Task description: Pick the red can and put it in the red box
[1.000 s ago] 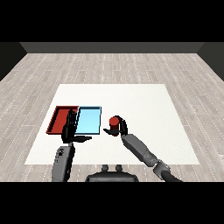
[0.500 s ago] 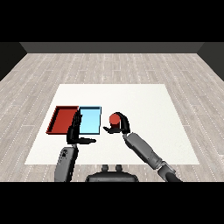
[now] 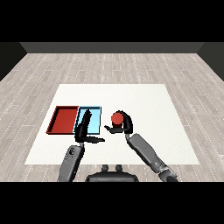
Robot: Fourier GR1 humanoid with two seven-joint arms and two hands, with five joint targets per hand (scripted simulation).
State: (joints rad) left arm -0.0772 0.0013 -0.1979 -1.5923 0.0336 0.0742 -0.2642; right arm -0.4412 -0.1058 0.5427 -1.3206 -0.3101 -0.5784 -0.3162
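Head view: The right hand [image 3: 124, 124] is curled round the red can [image 3: 117, 118], grasping it just right of the light blue tray [image 3: 97, 110], above the white table [image 3: 144, 100]. The can is upright and outside both trays. The red tray [image 3: 64, 120] lies touching the blue tray's left side. The left hand [image 3: 84, 129] sits over the blue tray's near left part, fingers straight, thumb out to the right, holding nothing.
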